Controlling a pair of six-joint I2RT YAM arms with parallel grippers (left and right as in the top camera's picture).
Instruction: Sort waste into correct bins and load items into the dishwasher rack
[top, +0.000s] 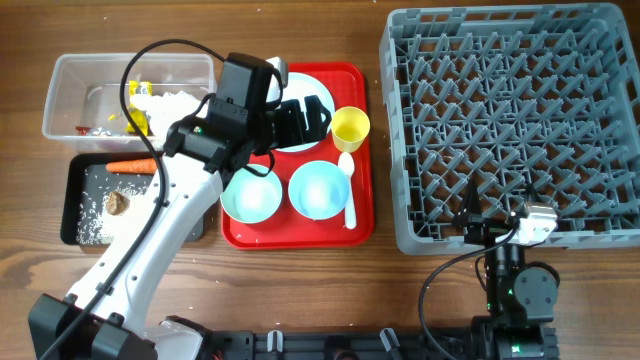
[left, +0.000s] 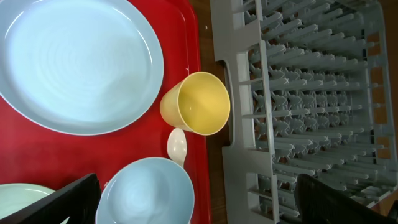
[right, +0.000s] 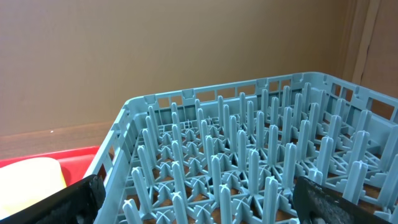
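Hovering above the flat red serving tray (left: 180, 31), my left gripper (left: 199, 208) stands wide open, holding nothing. The small yellow plastic cup (left: 196, 102) sits upright at twelve o'clock ahead of my fingers, untouched and hollow, with a white spoon (left: 176, 144) just beside its near side. My right gripper (right: 199, 211), open too, faces the large grey pegged dishwasher rack (right: 249, 155) at twelve o'clock.

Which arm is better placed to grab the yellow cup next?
Left. The left gripper, open, hangs over the red tray right beside the yellow cup; the right gripper sits at the dishwasher rack's near edge, away from the tray.
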